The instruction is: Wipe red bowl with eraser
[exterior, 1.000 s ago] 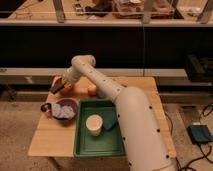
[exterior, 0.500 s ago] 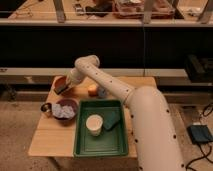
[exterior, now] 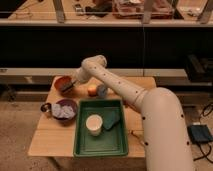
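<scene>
The red bowl (exterior: 61, 81) stands at the back left of the wooden table (exterior: 50, 140). My gripper (exterior: 68, 88) hangs over the bowl's near right rim, at the end of the white arm that reaches in from the right. It is shut on the eraser (exterior: 65, 89), a small dark block that is held above the rim. The arm's wrist hides the right side of the bowl.
A dark purple bowl (exterior: 71, 104) with grey-blue cloth and a tiny metal cup (exterior: 45, 107) sit in front of the red bowl. An orange fruit (exterior: 92, 90) and a grey round thing (exterior: 103, 91) lie to its right. The green tray (exterior: 100, 145) holds a white cup (exterior: 93, 124) and a green pad (exterior: 111, 120).
The gripper has moved to the right over the red bowl, from its left side to its near right rim. The bowl and the other things have stayed put.
</scene>
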{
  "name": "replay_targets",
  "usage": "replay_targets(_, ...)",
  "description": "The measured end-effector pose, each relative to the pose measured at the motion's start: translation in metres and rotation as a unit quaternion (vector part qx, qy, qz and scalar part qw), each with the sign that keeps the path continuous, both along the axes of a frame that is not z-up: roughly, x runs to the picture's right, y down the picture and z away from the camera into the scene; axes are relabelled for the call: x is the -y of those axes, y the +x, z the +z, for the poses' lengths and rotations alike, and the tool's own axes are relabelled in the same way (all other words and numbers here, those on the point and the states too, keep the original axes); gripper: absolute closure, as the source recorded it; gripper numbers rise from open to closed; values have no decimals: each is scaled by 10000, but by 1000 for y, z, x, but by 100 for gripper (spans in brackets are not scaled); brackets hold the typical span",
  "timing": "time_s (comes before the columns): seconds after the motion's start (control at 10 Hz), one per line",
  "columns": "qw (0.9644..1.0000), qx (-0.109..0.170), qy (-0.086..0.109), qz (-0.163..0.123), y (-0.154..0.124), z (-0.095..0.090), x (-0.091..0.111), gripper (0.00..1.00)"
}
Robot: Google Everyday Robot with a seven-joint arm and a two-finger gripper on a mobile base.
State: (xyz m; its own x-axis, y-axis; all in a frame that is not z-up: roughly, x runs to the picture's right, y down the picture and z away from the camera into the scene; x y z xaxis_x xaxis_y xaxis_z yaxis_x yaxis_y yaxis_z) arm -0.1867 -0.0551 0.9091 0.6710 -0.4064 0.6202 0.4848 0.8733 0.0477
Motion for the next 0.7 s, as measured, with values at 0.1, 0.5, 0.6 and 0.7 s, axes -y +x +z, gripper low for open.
replay_targets(0.1, 10000, 7, -16, 57, -2, 4, 0, 100)
replay_targets(0.5, 9979, -303, 142, 563, -7, 19, 17, 100)
replay_targets(0.6, 9972, -387, 183, 611, -12, 22, 23, 100)
replay_targets(0.7, 9969, -426, 200, 626, -16, 24, 28, 100)
